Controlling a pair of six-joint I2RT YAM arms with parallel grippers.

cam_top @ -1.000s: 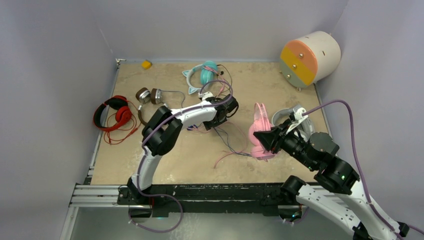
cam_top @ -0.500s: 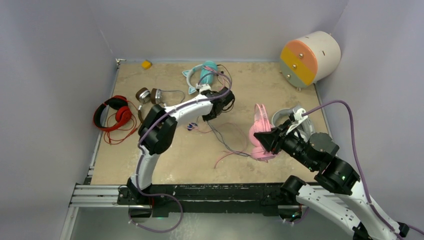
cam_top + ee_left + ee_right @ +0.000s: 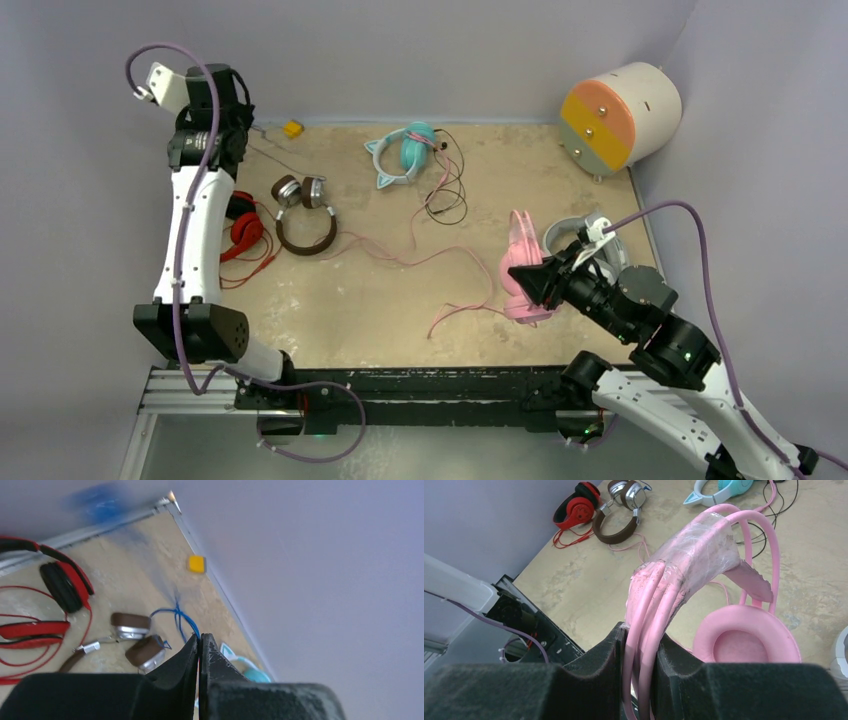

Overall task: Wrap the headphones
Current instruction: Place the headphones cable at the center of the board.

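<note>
Watching from the side, I see the left claw (image 3: 200,645) held high over the far left corner of the counter (image 3: 380,310). Its jaws are pressed together, and the blue cord (image 3: 180,617) runs right up into the tips, so it looks pinched there. That cord leads down to the brown pair (image 3: 313,190), which lies flat beside the red set (image 3: 235,232). To wind it well, I would say the pull needs to be gentle, or the light brown pair will slide or lift. The cord should then come down in even turns around the band. The right claw (image 3: 639,640) is clamped narrowly on the band of the pink pair (image 3: 520,265) at the right of the counter. The pink cable (image 3: 400,258) trails loose, well clear of the blue cord.
</note>
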